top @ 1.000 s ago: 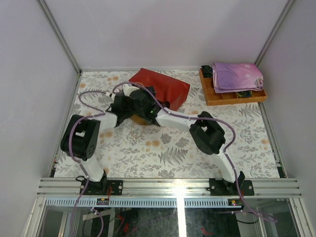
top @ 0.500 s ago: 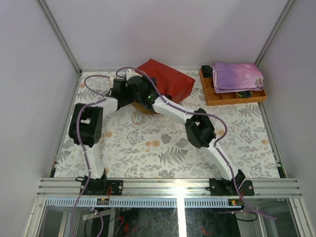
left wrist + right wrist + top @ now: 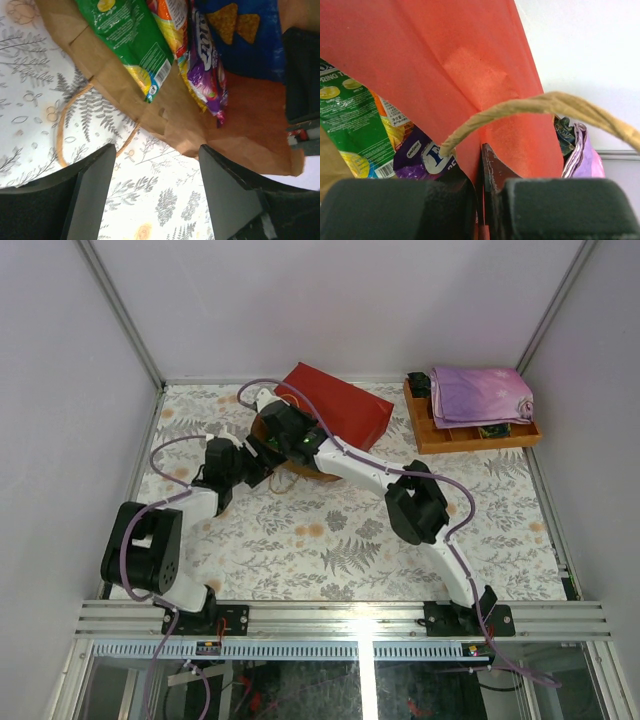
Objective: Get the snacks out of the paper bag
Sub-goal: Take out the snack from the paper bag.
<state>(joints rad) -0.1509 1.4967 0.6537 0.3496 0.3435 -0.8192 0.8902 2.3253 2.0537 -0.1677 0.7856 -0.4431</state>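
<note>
The red paper bag [image 3: 345, 408] lies on its side at the back of the table, its mouth toward the arms. My right gripper [image 3: 278, 430] is shut on the bag's red wall [image 3: 445, 50] at the rim, beside a string handle [image 3: 530, 107]. My left gripper [image 3: 248, 462] is open and empty, just in front of the mouth. In the left wrist view its jaws [image 3: 156, 147] stand wide over the tablecloth, below the brown kraft lip [image 3: 170, 115]. Inside lie a green packet [image 3: 130, 35], a purple packet [image 3: 202, 65] and a blue packet [image 3: 245, 40]. The green packet [image 3: 350, 120] and the purple packet [image 3: 415, 150] also show in the right wrist view.
A wooden tray [image 3: 425, 435] stands at the back right with a folded purple cloth [image 3: 480, 395] on it. The bag's other string handle [image 3: 60, 135] lies looped on the flowered tablecloth. Grey walls close in the table at the back and sides.
My left gripper has drawn back from the bag's mouth toward the near left, empty. My right gripper has stayed shut on the bag's rim and lifted it a little.
</note>
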